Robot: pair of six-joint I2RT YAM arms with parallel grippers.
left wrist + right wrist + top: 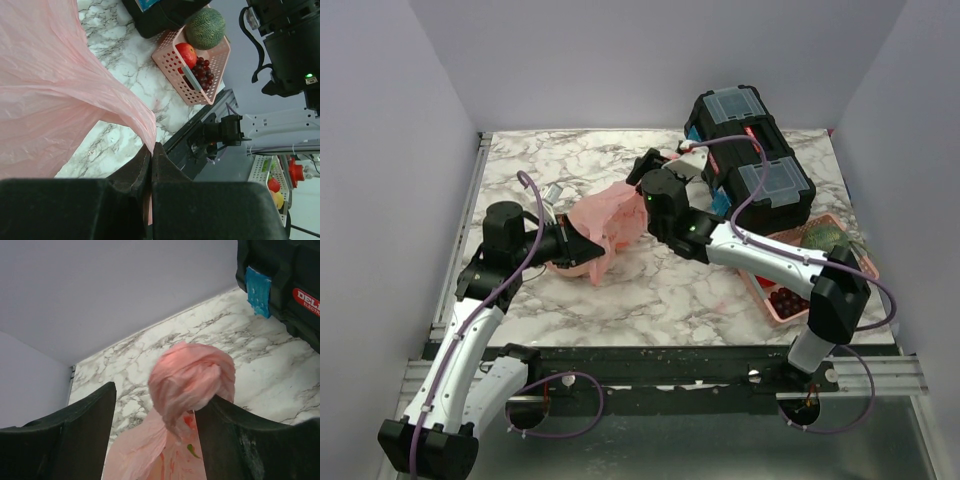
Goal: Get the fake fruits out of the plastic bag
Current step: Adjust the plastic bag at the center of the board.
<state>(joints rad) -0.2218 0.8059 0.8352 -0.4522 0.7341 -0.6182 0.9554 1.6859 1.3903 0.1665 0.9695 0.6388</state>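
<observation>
The pink plastic bag [605, 225] lies on the marble table between both arms, its top tied into a knot [192, 377]. My left gripper [151, 150] is shut on a stretched fold of the bag [60, 90], at its near-left side [578, 243]. My right gripper [160, 395] stands open around the knot, its right finger [235, 435] touching it and its left finger [85, 430] apart from it. The fake fruits are mostly hidden inside the bag; a reddish patch [188, 421] with a green leaf [192, 450] shows through the film.
A black toolbox [750, 150] stands at the back right. A rigid pink basket [172, 65] at the right edge holds a green melon [205, 27], a red apple [186, 52] and dark grapes [202, 75]. The table's front edge runs some way off on the near side of the left gripper.
</observation>
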